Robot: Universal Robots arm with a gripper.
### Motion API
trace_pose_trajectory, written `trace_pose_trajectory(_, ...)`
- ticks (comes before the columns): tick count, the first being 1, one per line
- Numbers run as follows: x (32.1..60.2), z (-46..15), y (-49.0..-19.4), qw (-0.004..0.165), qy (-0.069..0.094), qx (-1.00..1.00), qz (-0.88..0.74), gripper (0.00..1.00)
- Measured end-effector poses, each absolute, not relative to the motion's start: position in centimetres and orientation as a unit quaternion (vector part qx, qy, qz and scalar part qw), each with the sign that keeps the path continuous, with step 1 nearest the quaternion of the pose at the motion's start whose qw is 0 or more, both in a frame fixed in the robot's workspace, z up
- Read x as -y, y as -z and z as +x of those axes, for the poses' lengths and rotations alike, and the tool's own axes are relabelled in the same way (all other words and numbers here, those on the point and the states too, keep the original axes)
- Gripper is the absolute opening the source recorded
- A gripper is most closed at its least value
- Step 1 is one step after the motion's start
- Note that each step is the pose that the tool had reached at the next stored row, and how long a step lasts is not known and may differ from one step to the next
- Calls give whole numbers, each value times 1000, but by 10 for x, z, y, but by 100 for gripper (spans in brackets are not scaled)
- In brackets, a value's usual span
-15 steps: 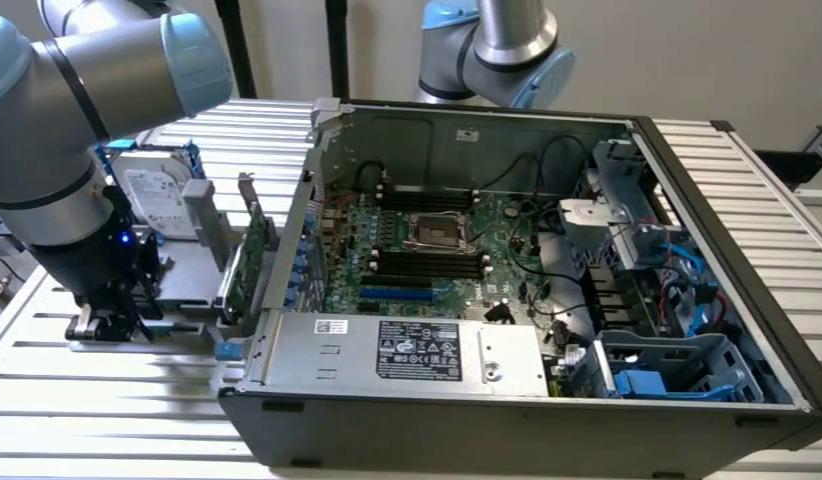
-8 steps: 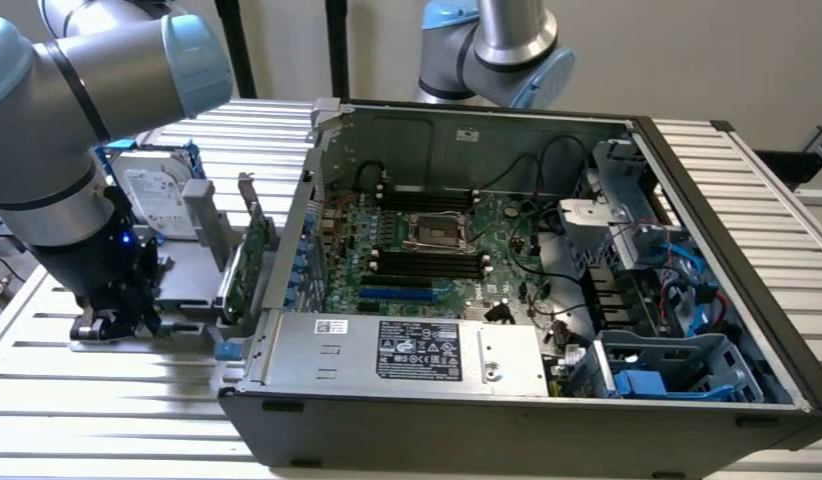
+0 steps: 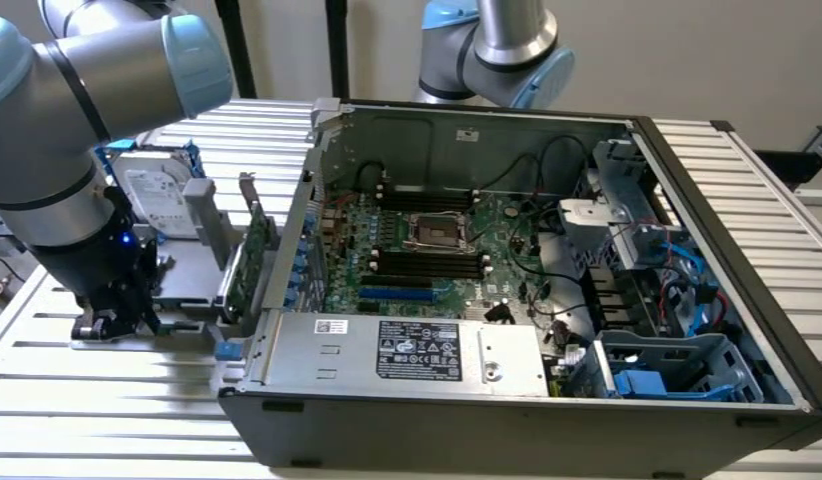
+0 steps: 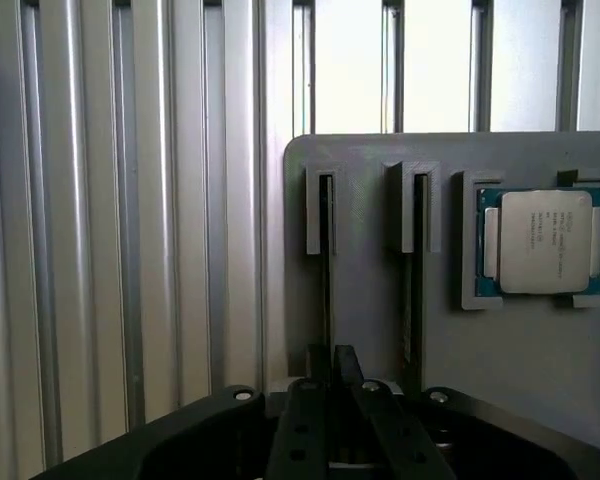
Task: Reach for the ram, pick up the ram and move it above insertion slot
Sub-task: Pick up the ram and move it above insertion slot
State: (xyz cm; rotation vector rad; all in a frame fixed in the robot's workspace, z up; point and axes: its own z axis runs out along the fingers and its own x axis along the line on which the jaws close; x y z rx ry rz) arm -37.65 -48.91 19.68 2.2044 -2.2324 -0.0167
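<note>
Ram: the ram stands on edge in one slot of the grey holder, beside a processor chip. The holder lies on the slatted table, at the exterior view's left of the open computer case.
Tool: the gripper is down at the holder, lined up over the ram's middle. I cannot tell whether it is clenched on the stick or loose.
Risk, hold: a catch near one end probably lets the long stick tilt and bind in its slot.
Risk, holder: a bound stick may drag the holder up.
Risk, neighbours: the expansion card and the hard drive stand near the arm, so a wide swing could clip them.
</note>
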Motion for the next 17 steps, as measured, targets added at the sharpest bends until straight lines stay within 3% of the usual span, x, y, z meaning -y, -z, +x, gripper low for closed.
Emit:
trace_pose_trajectory(1, 489, -376, -197, 2, 5, 712, 703, 13)
trace_pose_trajectory(17, 489, -376, -197, 2, 5, 707, 707, 13)
